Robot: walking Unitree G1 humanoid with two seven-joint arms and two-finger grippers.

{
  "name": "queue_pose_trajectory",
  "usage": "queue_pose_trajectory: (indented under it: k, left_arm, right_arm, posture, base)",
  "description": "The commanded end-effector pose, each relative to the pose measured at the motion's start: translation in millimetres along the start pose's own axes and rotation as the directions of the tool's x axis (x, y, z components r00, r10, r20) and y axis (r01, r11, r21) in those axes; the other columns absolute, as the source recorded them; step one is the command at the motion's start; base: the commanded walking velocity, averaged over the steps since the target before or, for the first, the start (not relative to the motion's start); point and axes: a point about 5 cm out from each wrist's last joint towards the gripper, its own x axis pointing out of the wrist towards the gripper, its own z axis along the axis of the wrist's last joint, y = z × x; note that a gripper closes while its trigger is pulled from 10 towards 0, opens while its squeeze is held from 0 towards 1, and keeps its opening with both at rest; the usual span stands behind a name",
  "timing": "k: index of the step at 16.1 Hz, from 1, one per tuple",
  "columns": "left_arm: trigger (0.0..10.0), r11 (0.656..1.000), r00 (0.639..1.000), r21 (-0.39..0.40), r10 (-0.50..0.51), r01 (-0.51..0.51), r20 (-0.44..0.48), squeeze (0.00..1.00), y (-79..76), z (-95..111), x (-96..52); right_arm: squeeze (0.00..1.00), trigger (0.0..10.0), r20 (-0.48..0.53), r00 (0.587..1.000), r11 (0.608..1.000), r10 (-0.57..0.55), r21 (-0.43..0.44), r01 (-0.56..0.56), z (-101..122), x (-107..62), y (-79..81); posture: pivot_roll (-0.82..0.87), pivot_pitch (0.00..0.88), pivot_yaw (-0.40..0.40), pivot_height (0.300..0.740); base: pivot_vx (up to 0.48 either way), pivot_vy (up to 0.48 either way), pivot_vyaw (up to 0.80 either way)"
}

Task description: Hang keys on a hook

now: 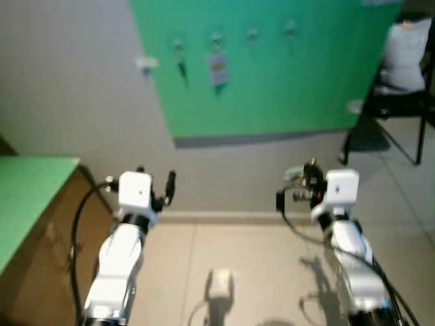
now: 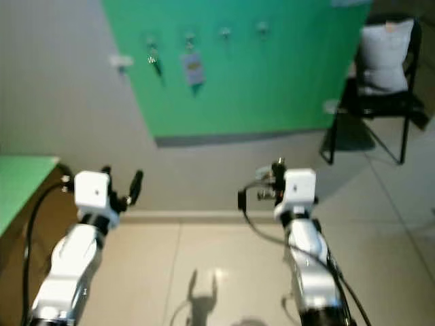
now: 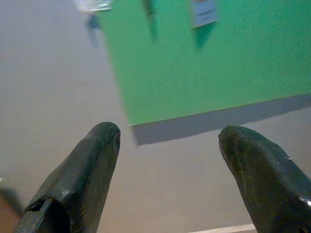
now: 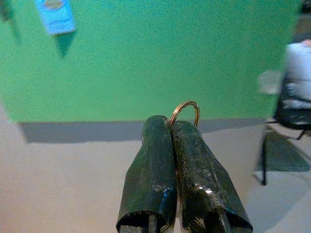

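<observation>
The left hand (image 3: pixel 165 160) is raised before the grey wall with its two black fingers spread wide and nothing between them. The right hand (image 4: pixel 171 127) has its fingers pressed together on a thin gold key ring (image 4: pixel 186 109), held up facing the green wall board (image 1: pixel 272 75), well short of its small metal hooks (image 1: pixel 252 32), two of which already carry a key and a tag.

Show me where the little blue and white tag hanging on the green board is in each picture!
Left eye view: the tag hangs near the top, left of middle, on the green board.
Right eye view: the tag hangs near the top, left of middle.
Left wrist view: the tag is at the top edge, cut off.
Right wrist view: the tag is in the top left corner.
Shared landmark: the green board.
</observation>
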Motion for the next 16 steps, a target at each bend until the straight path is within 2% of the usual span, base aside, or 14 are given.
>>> queue_pose_trajectory:
  k: [1, 3, 5, 8, 13, 16]
  left_arm:
    - [10.0, 1.000, 1.000, 0.016, 0.008, -0.008, -0.011, 0.00, 7.4, 1, 3.3]
    - [10.0, 1.000, 0.999, -0.006, 0.029, -0.029, -0.022, 0.00, 13.4, 1, 6.2]
    - [10.0, 0.998, 0.998, 0.025, 0.063, -0.062, -0.020, 0.00, 19.5, 0, 7.1]
    - [10.0, 0.998, 0.999, 0.043, 0.039, -0.038, -0.014, 0.00, 15.5, 4, 12.2]
    - [10.0, 0.997, 1.000, 0.078, 0.004, -0.005, 0.012, 0.00, 10.9, 12, 19.0]
    - [10.0, 0.997, 0.999, 0.072, -0.015, 0.012, 0.036, 0.00, 9.3, 20, 25.3]
  right_arm:
    - [0.00, 0.0, 0.014, 1.000, 0.999, 0.028, 0.015, -0.028, 3, 4.7, 7.5]
    - [0.00, 0.0, 0.020, 0.998, 0.998, 0.055, 0.011, -0.055, 5, 7.9, 13.2]
    - [0.00, 0.0, 0.018, 0.997, 0.997, 0.073, 0.017, -0.074, 5, 8.3, 15.9]
    - [0.00, 0.0, 0.023, 0.991, 0.990, 0.133, 0.040, -0.133, 7, 11.5, 23.8]
    - [0.00, 0.0, 0.063, 0.986, 0.985, 0.156, 0.066, -0.160, 18, 16.3, 22.9]
    - [0.00, 0.0, 0.147, 0.970, 0.976, 0.192, 0.079, -0.205, 45, 26.1, 29.3]
  posture:
    - [-0.20, 0.000, 0.119, 0.740]
    - [-0.20, 0.000, 0.117, 0.740]
    - [-0.19, 0.000, 0.116, 0.740]
    - [-0.19, 0.000, 0.116, 0.740]
    - [-0.20, 0.000, 0.121, 0.740]
    - [-0.20, 0.000, 0.121, 0.740]
  base:
    - [0.000, -0.431, 0.00]
    - [0.000, -0.429, 0.00]
    - [0.137, -0.195, 0.00]
    - [0.000, 0.000, 0.00]
    - [0.421, 0.067, 0.00]
    - [0.444, 0.000, 0.00]
